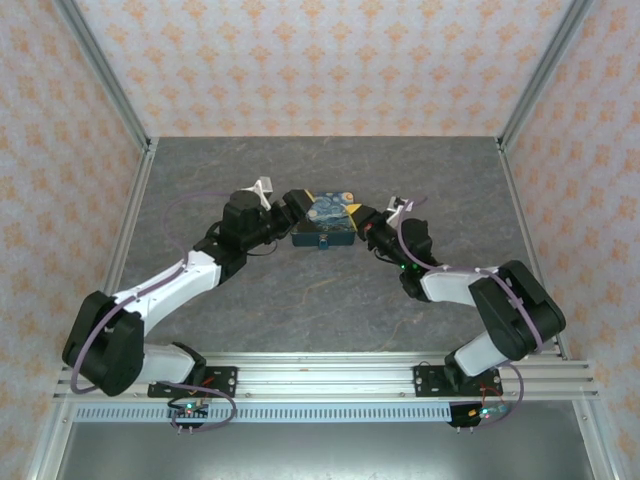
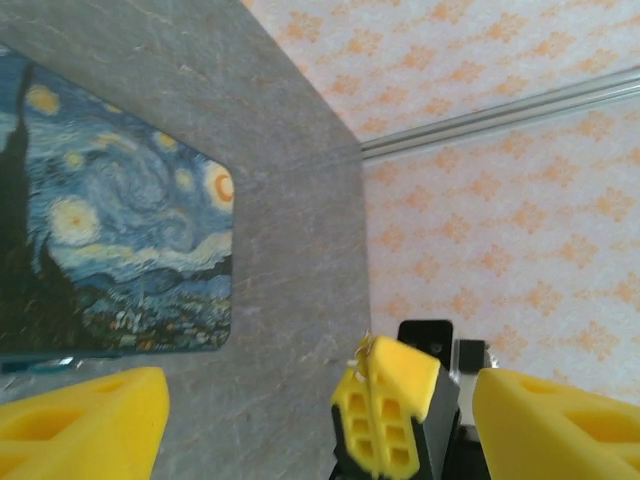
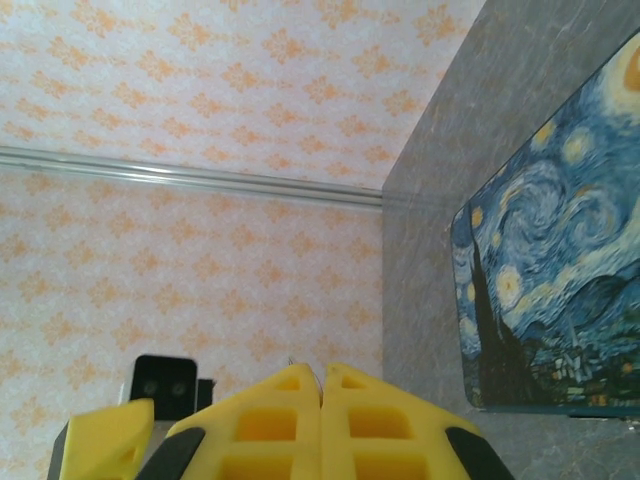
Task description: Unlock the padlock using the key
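A flat box [image 1: 330, 212] printed with a starry-night painting lies mid-table between both arms. My left gripper [image 1: 292, 208] hovers at its left end, and in the left wrist view its yellow fingers [image 2: 90, 420] stand wide apart, open, with nothing between them. My right gripper [image 1: 363, 219] is at the box's right end. Its fingers [image 3: 321, 375] are pressed shut, and a thin sliver of metal, which I take for the key [image 2: 364, 351], pokes from their seam. The small blue padlock is at the middle of the box's front edge.
The grey stone-patterned table [image 1: 300, 300] is ringed by patterned walls with metal corner posts [image 1: 105, 75]. A rail [image 1: 320, 380] runs along the near edge, where the arm bases are bolted. The two grippers face each other across the box, a short way apart.
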`<state>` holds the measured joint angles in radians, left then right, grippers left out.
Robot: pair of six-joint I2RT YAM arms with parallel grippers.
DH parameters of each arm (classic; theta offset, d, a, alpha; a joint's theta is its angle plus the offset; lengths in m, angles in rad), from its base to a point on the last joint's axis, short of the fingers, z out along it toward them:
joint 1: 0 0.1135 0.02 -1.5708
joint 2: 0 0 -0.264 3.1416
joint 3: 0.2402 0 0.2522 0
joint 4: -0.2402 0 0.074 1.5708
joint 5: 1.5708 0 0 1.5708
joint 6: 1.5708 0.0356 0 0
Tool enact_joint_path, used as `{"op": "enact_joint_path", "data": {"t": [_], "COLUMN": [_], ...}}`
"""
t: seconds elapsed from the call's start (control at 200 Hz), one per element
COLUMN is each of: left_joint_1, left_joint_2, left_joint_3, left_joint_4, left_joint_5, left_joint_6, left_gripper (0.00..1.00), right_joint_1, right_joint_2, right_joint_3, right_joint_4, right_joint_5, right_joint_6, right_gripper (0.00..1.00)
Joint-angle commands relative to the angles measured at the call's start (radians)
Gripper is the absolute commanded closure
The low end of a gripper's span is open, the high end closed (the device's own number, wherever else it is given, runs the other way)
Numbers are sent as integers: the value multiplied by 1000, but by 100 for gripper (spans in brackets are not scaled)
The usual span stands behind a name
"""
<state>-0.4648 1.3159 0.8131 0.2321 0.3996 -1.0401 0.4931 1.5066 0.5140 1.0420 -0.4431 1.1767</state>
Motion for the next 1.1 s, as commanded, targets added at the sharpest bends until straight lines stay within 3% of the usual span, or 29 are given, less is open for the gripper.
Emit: {"op": "enact_joint_path", "data": {"t": [0.0,0.125,0.23,0.37,0.535,0.851,1.091], "left_joint_1": [-20,-54,-57,-93,-153,-174,-174], "left_joint_2": [-29,-39,-49,18,111,226,309], "left_joint_3": [79,88,34,-8,-3,-7,-8], "left_joint_4": [-329,-518,-500,-376,-289,-128,-35], "left_joint_5": [-80,-233,-234,-128,-105,-195,-203], "left_joint_6": [201,257,247,287,389,455,495], "left_gripper": [18,17,18,28,38,42,47], "right_joint_1": [-34,-70,-96,-120,-129,-128,-129], "right_joint_2": [-33,-33,-10,30,89,233,301], "right_joint_3": [15,52,91,151,224,296,317], "right_joint_4": [-68,-135,-172,-219,-240,-143,-90], "right_joint_5": [-59,-97,-122,-140,-159,-169,-171], "right_joint_6": [-51,-72,-76,-74,-63,26,64], "right_gripper": [100,100,100,100,100,100,100]}}
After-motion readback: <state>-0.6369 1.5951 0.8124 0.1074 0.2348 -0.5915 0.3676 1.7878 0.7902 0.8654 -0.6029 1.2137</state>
